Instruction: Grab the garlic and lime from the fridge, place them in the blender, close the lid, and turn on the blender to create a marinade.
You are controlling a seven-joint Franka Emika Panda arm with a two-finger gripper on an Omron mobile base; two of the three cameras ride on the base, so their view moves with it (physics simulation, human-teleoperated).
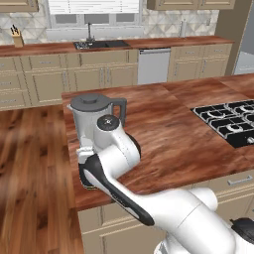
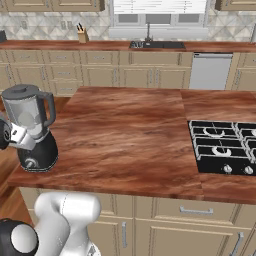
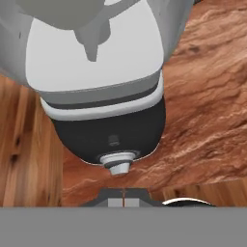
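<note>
In the left base view, the clear tapered blender [image 1: 94, 121] with its dark grey side handle stands left of centre, near the left corner of the reddish-brown wooden island counter [image 1: 168, 134]. The round dark grey lid [image 1: 89, 101] sits on the jug's top. The white arm crosses in front of the blender's lower part. A black gas cooktop [image 1: 230, 121] lies at the right edge.

In the right base view, the blender [image 2: 32, 127] is at the left, its squat black base showing a round silver dial [image 2: 31, 163].

In the hand view, the dial [image 3: 118, 163] is at lower centre, with the gripper [image 3: 124, 201] just below it, fingertips pressed together and holding nothing.
</note>
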